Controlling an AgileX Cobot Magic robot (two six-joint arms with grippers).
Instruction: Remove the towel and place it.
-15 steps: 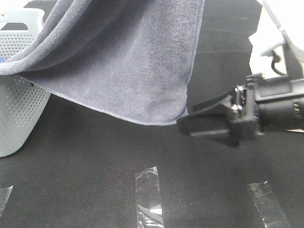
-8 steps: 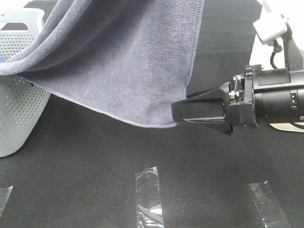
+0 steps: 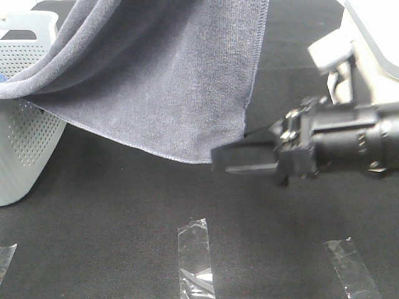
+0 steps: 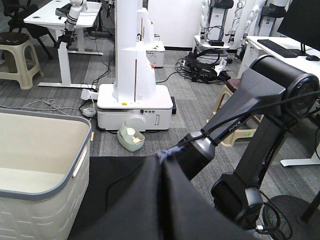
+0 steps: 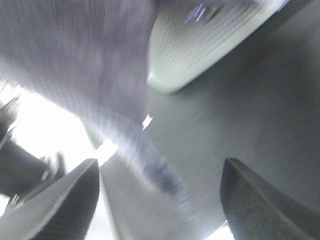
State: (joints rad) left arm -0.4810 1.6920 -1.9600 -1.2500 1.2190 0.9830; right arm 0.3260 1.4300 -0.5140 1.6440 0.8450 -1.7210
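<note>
The greyish-lavender towel [image 3: 168, 81] hangs from above the exterior high view and trails over the rim of the grey perforated basket [image 3: 25, 143] at the left. Its lower right corner hangs just above the black table. My right gripper [image 3: 218, 161] reaches in from the right at that corner, open. In the blurred right wrist view the towel [image 5: 75, 60] corner hangs between the two fingers [image 5: 65, 200], which stand wide apart. In the left wrist view dark towel [image 4: 165, 210] bunches to a peak and hides my left gripper's fingers. The basket [image 4: 45, 150] sits beside it.
Three strips of clear tape [image 3: 194, 249] lie on the black cloth near the front edge. A sliver of bright blue cloth [image 3: 2, 79] shows at the basket's left. A white bin stands at the back right.
My right gripper has moved left, up to the towel's lower right corner, and its wrist has rolled. The towel has barely shifted.
</note>
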